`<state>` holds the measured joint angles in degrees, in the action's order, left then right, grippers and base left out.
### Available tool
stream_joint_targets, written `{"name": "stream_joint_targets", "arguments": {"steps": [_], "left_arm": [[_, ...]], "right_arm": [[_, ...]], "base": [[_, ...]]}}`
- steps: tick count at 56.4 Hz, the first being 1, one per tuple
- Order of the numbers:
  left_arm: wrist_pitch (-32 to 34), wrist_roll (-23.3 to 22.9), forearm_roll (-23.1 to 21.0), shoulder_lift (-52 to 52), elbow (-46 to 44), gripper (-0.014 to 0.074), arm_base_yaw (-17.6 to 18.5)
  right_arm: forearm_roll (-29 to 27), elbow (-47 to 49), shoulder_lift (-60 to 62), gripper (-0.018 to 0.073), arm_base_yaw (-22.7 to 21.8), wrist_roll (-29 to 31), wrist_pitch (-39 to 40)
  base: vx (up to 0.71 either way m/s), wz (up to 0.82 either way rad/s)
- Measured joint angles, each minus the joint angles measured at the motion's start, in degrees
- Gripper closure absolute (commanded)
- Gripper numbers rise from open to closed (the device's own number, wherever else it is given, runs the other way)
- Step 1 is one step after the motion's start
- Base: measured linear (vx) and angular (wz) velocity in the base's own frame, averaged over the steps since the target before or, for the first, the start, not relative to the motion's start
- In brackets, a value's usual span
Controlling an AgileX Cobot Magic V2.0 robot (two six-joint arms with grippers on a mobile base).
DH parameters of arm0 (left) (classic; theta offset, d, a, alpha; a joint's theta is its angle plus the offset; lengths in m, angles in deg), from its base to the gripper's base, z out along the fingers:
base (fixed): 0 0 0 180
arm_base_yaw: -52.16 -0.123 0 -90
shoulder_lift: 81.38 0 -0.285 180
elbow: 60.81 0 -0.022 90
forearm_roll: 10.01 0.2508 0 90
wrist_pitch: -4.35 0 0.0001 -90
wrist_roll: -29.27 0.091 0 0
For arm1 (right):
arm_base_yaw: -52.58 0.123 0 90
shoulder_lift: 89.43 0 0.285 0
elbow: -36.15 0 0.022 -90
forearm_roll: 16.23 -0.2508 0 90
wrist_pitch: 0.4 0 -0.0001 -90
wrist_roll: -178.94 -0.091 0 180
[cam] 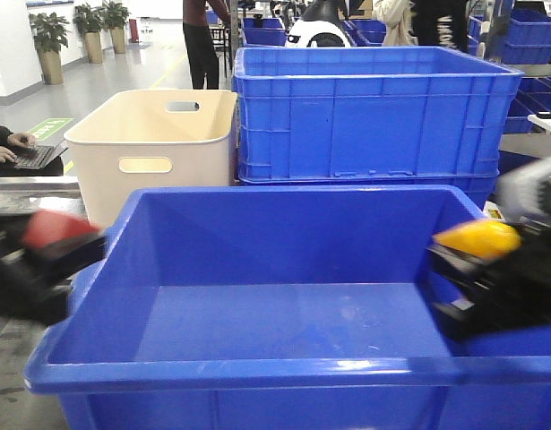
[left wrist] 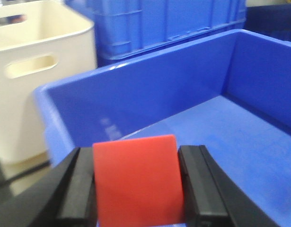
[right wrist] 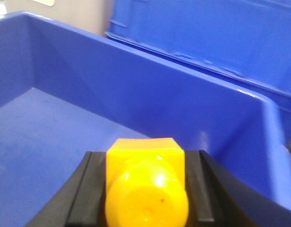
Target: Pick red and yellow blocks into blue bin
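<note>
The blue bin [cam: 257,367] fills the front of the exterior view; its inside shows nothing in it. My left gripper [cam: 64,246] is shut on the red block [cam: 53,228] at the bin's left rim, blurred. In the left wrist view the red block [left wrist: 138,182] sits between the black fingers [left wrist: 74,189], over the bin's near-left corner [left wrist: 55,137]. My right gripper [cam: 477,255] is shut on the yellow block [cam: 477,240] just inside the bin's right wall. In the right wrist view the yellow block [right wrist: 146,182] with a round stud is held above the bin floor [right wrist: 46,137].
A cream tub [cam: 154,152] with oval handle holes stands behind the bin at left. Stacked blue crates [cam: 374,116] stand behind it at right. A person's hands on a laptop [cam: 29,157] are at the far left. People and plants are in the background.
</note>
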<state>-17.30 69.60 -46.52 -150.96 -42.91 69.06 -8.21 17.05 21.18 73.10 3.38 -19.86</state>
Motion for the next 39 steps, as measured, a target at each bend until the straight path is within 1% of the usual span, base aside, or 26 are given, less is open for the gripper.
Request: {"name": "stream_joint_targets", "arguments": {"steps": [2,5,9,14,17,18,21,24,25,29,33,36,39], "left_arm": [[0.32,1.97,-1.33,-3.18,-2.35,0.0578,0.22],[0.68,3.56,-2.31,-7.79,-5.16,0.0558,0.23],[0.67,4.19,-2.83,-12.44,-8.22,0.0511,0.34],[0.07,4.39,-3.04,-16.78,-11.48,0.043,0.4],[-0.55,4.4,-3.1,-18.16,-12.52,0.0365,0.44],[-0.93,4.53,-3.15,-18.73,-12.97,0.0311,0.44],[-1.12,4.6,-3.22,-18.94,-13.13,0.024,0.54],[-1.23,4.6,-3.29,-19.0,-13.15,0.0172,0.63],[-1.23,4.6,-3.35,-19.0,-13.15,0.0148,0.63],[-1.3,4.6,-3.79,-19.05,-13.15,0.0074,0.63],[-1.3,4.6,-4.62,-19.05,-13.15,0.0029,0.63],[-1.3,4.6,-5.33,-19.05,-13.15,0.0017,0.63],[-1.38,4.6,-5.65,-18.85,-13.15,0.0017,0.63]], "right_arm": [[-0.15,2.09,-3.26,0.0561,0.2,0.15,0.45],[-0.37,5.16,-7.83,0.0552,0.25,0.15,0.57],[-1.46,8.45,-12.69,0.0522,0.25,0.15,0.57],[-3.69,10.74,-16.3,0.0451,0.25,0.15,0.52],[-5.01,11.2,-17.07,0.0387,0.25,0.15,0.52],[-6.28,11.42,-17.44,0.0318,0.25,0.15,0.52],[-7.21,11.52,-17.49,0.0239,0.25,0.15,0.52],[-8.02,11.63,-17.49,0.0144,0.25,0.15,0.52],[-8.02,11.63,-17.49,0.0097,0.25,0.15,0.45],[-8.02,11.63,-17.49,-0.0007,0.25,0.15,0.45],[-8.02,11.63,-17.49,-0.0094,0.25,0.15,0.31],[-8.02,11.63,-17.43,-0.0132,0.25,0.15,0.1],[-8.02,11.63,-17.22,-0.0141,0.25,0.15,-0.5]], "base": [[0.0,0.0],[0.0,0.0],[0.0,0.0],[0.0,0.0],[0.0,0.0],[0.0,0.0],[0.0,0.0],[0.0,0.0],[0.0,0.0],[0.0,0.0],[0.0,0.0],[0.0,0.0],[0.0,0.0]]}}
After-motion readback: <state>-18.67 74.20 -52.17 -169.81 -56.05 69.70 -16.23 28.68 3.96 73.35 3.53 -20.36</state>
